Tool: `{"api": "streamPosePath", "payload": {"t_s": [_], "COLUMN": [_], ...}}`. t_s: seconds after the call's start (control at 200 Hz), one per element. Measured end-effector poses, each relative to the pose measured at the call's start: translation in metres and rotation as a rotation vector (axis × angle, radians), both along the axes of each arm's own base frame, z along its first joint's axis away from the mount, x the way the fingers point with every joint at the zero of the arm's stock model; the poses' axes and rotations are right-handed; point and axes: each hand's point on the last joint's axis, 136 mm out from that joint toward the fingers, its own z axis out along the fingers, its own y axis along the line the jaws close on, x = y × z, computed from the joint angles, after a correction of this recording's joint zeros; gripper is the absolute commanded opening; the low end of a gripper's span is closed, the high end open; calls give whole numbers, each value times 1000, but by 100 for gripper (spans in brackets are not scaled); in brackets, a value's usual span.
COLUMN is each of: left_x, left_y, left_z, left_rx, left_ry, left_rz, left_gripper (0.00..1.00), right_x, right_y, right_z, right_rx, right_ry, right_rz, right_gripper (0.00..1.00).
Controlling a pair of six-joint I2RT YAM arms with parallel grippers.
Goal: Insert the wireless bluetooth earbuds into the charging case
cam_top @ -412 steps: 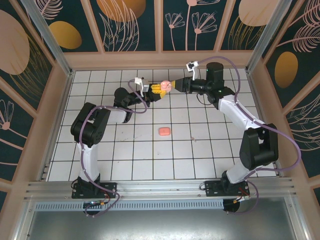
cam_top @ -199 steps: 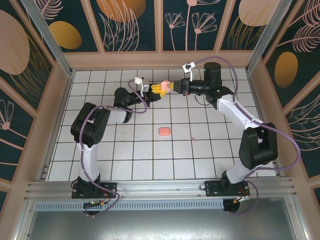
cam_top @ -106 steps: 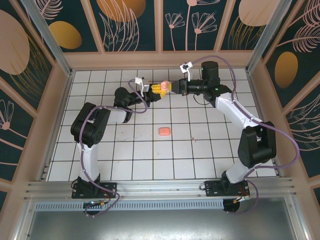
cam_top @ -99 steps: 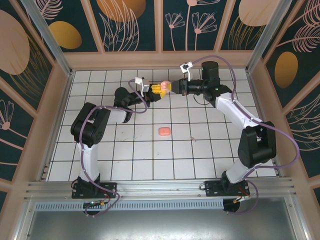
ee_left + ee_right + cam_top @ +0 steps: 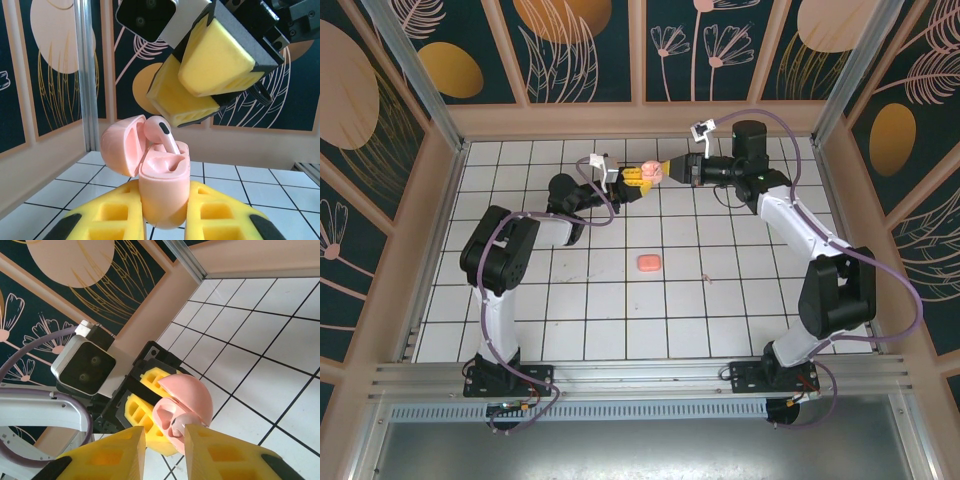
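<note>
Right gripper [image 5: 164, 434] is backing slightly away from the charging case [image 5: 163, 186], its jaws standing parted and empty. Left gripper [image 5: 165, 207] is clamping the open case; one glossy pale pink earbud [image 5: 160, 131], dark-grilled, is sitting stem-down inside

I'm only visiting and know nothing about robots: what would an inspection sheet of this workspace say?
Surface: white tiled tabletop, nothing spilled.
Job's things: pale pink round plastic charging case, lid open; small salmon-pink plastic earbud sticking up out of it.
Clutter: coral rounded-rectangular plastic pod lying on the tiles.
Grippers: left gripper, jaws shut on the case; right gripper just above the earbud, jaws slightly apart, empty.
Cables: purple cable looping along the arm.
Surroundings: dark teal flower-patterned wall panels.
</note>
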Motion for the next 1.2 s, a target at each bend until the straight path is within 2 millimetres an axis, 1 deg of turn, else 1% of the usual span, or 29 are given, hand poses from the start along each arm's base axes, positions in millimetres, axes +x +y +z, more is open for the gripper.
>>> {"api": "streamPosePath", "payload": {"t_s": [0.19, 0.33, 0.641, 0.896, 0.991, 1.201], "left_x": [0, 0, 0, 0, 0, 0], "left_y": [0, 0, 0, 0, 0, 0], "left_z": [1, 1, 1, 1, 1, 0], "left_rx": [-1, -1, -1, -1, -1, 3], "left_ry": [-1, -1, -1, -1, -1, 6], "left_rz": [0, 0, 0, 1, 1, 0], "left_gripper": [14, 14, 14, 14, 14, 14], "right_x": [2, 1, -2, -3, -4, -2], "right_y": [1, 3, 5, 10, 12, 10], "right_z": [-6, -9, -7, -4, -4, -4], "right_rx": [4, 9, 18, 25, 23, 10], "right_ry": [32, 53, 54, 49, 46, 60], "right_rz": [3, 13, 35, 60, 65, 44], "right_gripper": [27, 22, 17, 16, 22, 29]}}
